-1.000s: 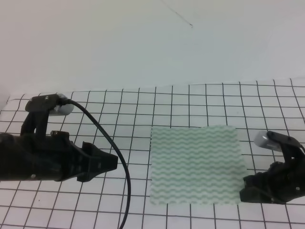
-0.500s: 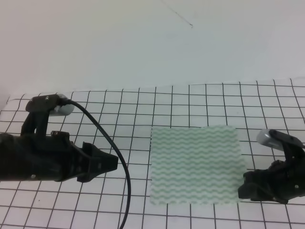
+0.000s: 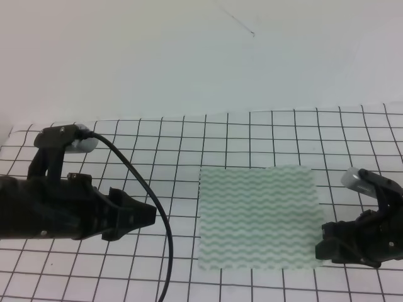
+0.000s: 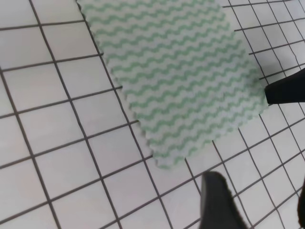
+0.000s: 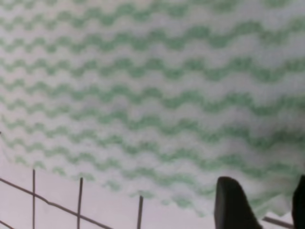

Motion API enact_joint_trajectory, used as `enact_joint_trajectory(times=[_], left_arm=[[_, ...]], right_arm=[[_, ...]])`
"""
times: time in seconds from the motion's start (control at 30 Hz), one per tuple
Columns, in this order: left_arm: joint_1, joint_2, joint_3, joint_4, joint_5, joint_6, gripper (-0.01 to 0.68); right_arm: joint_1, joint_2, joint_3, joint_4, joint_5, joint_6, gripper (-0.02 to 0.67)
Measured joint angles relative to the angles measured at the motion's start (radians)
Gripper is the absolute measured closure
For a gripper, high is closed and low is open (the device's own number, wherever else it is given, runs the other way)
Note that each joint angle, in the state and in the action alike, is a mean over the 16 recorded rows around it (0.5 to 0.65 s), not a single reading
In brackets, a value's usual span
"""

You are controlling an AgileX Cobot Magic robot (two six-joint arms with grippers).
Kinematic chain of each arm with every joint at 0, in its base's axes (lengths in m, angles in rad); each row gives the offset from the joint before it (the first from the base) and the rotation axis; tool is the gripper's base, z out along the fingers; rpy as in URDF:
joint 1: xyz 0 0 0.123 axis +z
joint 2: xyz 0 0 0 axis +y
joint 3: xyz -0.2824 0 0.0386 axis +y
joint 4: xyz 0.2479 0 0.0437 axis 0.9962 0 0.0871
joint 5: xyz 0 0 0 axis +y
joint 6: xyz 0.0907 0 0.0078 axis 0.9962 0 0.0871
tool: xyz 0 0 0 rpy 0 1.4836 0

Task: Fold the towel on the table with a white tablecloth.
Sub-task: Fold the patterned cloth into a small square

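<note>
My right gripper [image 3: 322,248] sits low at the towel's [image 3: 257,217] near right corner, fingers [image 5: 232,206] apart w/ the cloth edge between them, nothing clamped. Towel lies flat on the tablecloth [image 3: 157,138], ahead and inboard of my left gripper [image 3: 148,216], which holds nothing; can't tell its opening.

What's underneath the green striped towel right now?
The towel lies flat on the white gridded tablecloth, whose lines run out from its edges. The patch directly beneath is covered, so anything there can't be seen.
</note>
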Motion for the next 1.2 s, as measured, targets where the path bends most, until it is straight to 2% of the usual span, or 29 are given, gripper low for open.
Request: enact_joint_trajectory(times=[0.33,0.5,0.87,1.2], left_arm=[[0.000,0.000,0.000,0.000,0.001,-0.002,0.337],[0.000,0.000,0.000,0.000,0.001,-0.002,0.337],[0.000,0.000,0.000,0.008,0.001,0.000,0.337],[0.000,0.000,0.000,0.017,0.007,0.004,0.337]], right_arm=[[0.000,0.000,0.000,-0.017,-0.004,-0.001,0.576],[0.000,0.000,0.000,-0.025,-0.010,-0.003,0.637],[0.000,0.000,-0.042,-0.023,-0.029,-0.010,0.650],[0.000,0.029,-0.171,-0.020,-0.070,-0.008,0.651]])
